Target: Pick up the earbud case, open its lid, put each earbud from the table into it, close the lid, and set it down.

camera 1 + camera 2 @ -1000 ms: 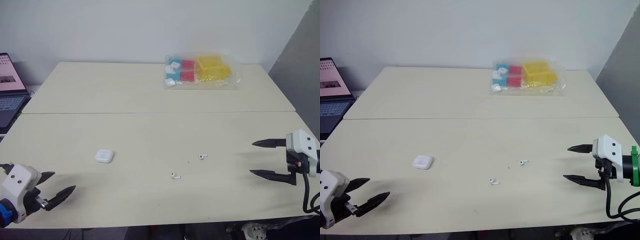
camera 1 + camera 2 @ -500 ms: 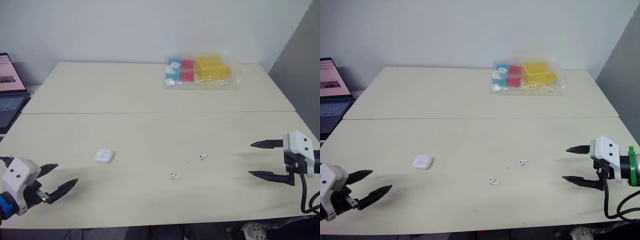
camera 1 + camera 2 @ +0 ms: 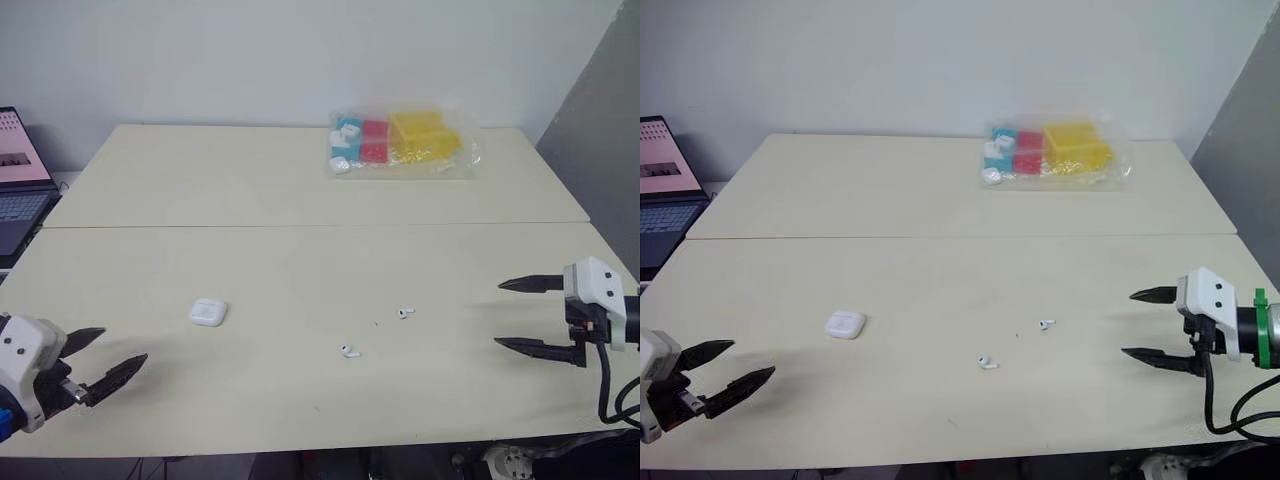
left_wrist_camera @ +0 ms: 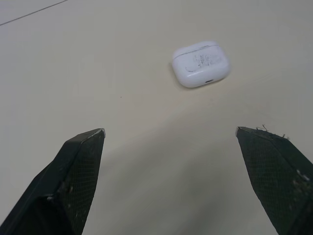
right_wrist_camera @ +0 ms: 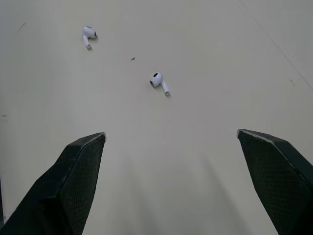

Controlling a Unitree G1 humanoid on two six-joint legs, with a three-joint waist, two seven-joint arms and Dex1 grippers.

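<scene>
A white earbud case [image 3: 208,312] lies shut on the cream table [image 3: 300,260], left of centre; it also appears ahead of my left fingers as the case [image 4: 200,63]. Two white earbuds lie loose near the middle: one earbud [image 3: 405,312] and, nearer the front edge, another earbud [image 3: 349,351]. From the right wrist these are the closer earbud [image 5: 159,82] and the farther earbud [image 5: 88,35]. My left gripper [image 3: 100,355] hovers open at the front left corner, well short of the case. My right gripper [image 3: 522,315] is open at the right edge, pointing toward the earbuds.
A clear bag [image 3: 402,143] of yellow, red and blue boxes rests at the back of the table. A laptop [image 3: 20,185] stands off the table's left side. A seam [image 3: 300,226] joins the two tabletops.
My left gripper has risen slightly. My right gripper has edged a little to the left. The case and both earbuds lie where they were.
</scene>
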